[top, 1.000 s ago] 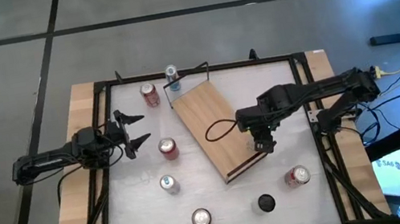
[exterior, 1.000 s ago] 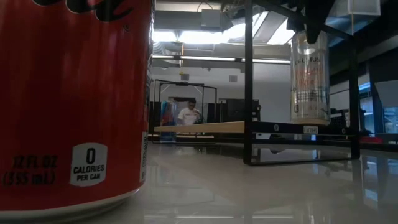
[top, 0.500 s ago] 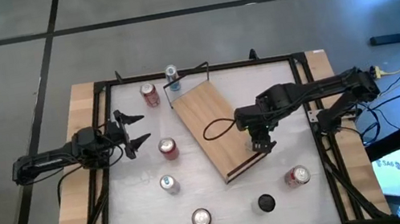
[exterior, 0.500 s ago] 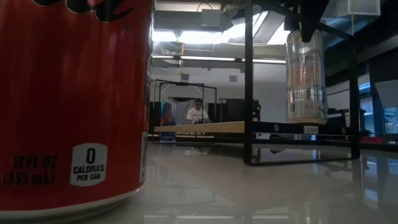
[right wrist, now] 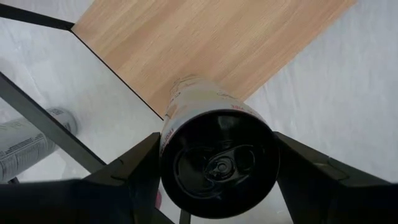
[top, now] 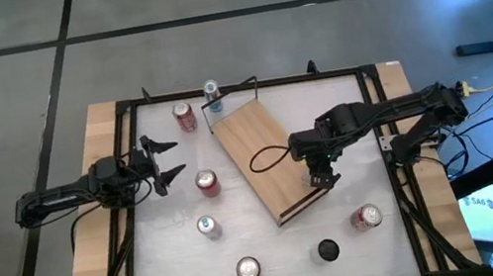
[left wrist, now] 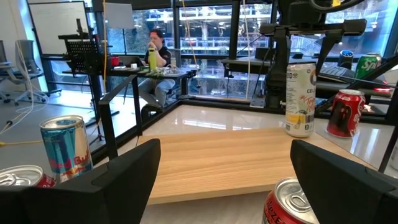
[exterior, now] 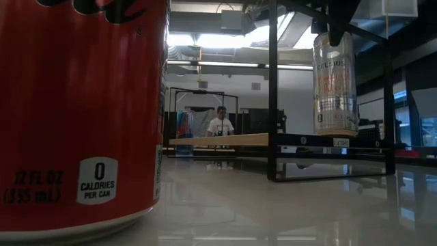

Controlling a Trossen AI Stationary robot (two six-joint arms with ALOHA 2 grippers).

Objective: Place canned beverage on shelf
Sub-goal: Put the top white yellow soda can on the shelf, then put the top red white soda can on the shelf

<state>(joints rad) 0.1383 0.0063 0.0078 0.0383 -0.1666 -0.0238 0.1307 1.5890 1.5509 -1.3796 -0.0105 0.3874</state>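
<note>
The shelf (top: 265, 160) is a light-wood board with black wire rails, lying slantwise at the table's middle. My right gripper (top: 321, 178) points down over the shelf's near right end, shut on a tall white can (exterior: 334, 85) with a black top (right wrist: 217, 165). The can's bottom is at the board's surface (left wrist: 300, 132); I cannot tell whether it touches. My left gripper (top: 162, 162) stands open and level at the table's left, facing a red can (top: 207, 182). My right gripper pinches the white can at its top end between its two fingers (right wrist: 134, 174), one on each side of the black top's rim (right wrist: 168, 155). The fingers come from above, pointing down. The can hangs upright below them over the shelf's edge (right wrist: 149, 93).
Loose cans stand around the shelf: a red one (top: 185, 116) and a blue one (top: 212, 91) at the far left, three (top: 208, 227) (top: 247, 269) (top: 328, 250) near the front, one at the right (top: 368, 217). A red can (exterior: 82, 109) fills the low view's left. A person sits beyond the table.
</note>
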